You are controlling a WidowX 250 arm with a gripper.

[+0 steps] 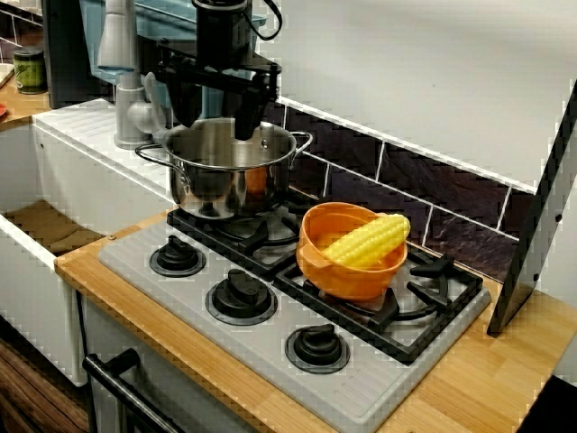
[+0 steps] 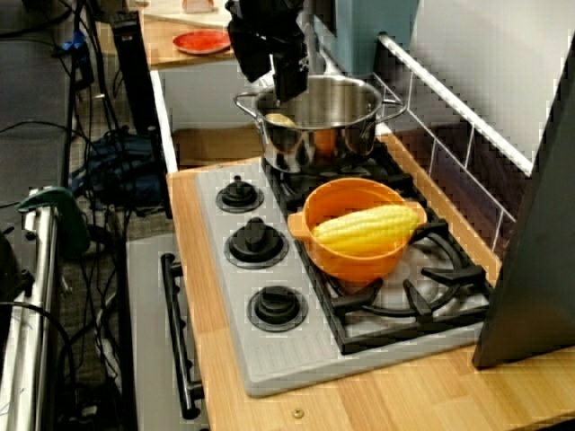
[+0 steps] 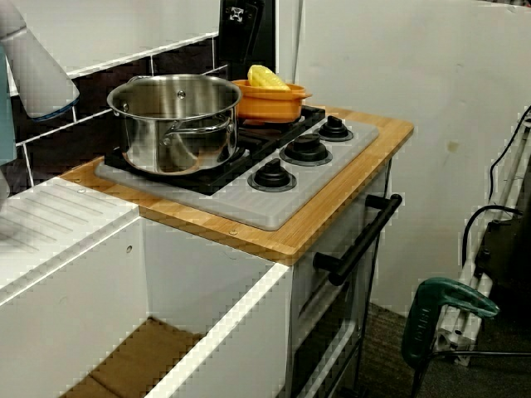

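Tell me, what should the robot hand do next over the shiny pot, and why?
Probably lift straight up a little: the gripper hangs open and empty over the steel pot, both fingertips above its rim, so coming down might knock it.

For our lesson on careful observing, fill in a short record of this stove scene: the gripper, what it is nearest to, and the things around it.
Gripper: black gripper, jaws wide apart, holding nothing, up above the rim of the pot
Nearest thing: steel pot, two handles, on the burner beside the sink
Pot contents: something pale yellow
Bowl: orange bowl on the other burner, next to the pot
Corn: yellow corn cob lying in the bowl, one end over its rim
Knobs: three black knobs in a row along the front of the stove
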